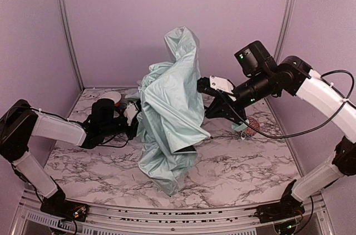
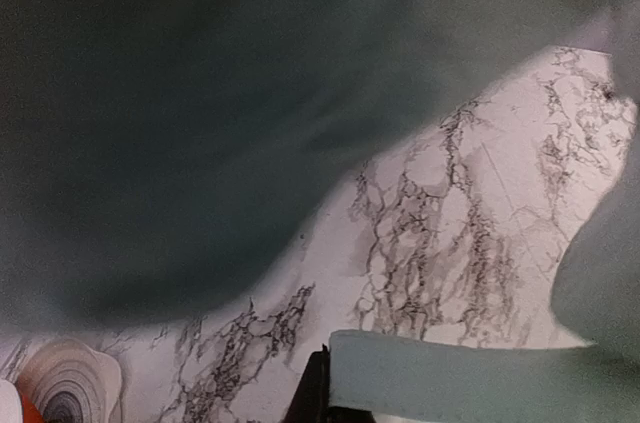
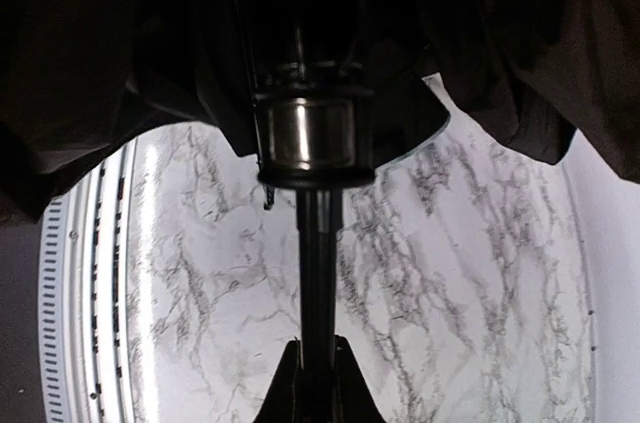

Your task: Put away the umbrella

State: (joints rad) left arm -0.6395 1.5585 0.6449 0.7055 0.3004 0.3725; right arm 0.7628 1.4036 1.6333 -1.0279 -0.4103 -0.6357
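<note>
Both arms reach inward, right jaws clamping the umbrella (image 1: 167, 101) by its shaft (image 3: 318, 263), left jaws pinching its canopy (image 2: 450, 378).

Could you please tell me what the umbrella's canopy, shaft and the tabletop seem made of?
Canopy: thin synthetic fabric, probably nylon, slight sheen, crumpled folds. Shaft: black metal, likely, with a shiny steel-looking collar. Tabletop: glossy marble-patterned surface, possibly laminate.

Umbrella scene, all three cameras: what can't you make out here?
- Top view: left gripper, fingertips buried behind the umbrella canopy.
- Left wrist view: whether anything is gripped; blurred canopy fills much of the frame.
- Right wrist view: the canopy's underside, lost in black shadow above the shaft.
- Top view: pink patterned lump, too small to identify.
</note>
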